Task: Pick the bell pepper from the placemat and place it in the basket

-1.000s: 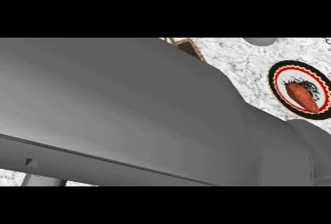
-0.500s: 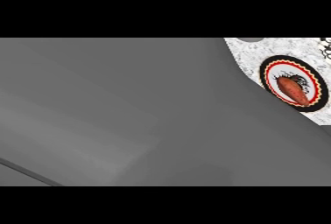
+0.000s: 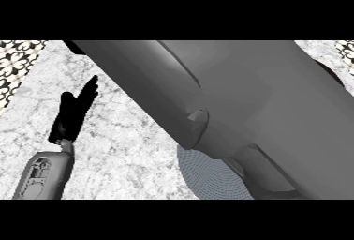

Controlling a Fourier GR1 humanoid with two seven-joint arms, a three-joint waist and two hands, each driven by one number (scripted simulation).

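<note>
While a big grey arm (image 3: 262,108) blocks most of the view, the left hand (image 3: 72,112) rests open over the marble counter (image 3: 124,140). Bell pepper and right hand are hidden; can't tell.

Head view, single camera: looks steeply down on the marble counter (image 3: 124,140); a grey forearm (image 3: 262,108), very near the lens, blocks its right side.
</note>
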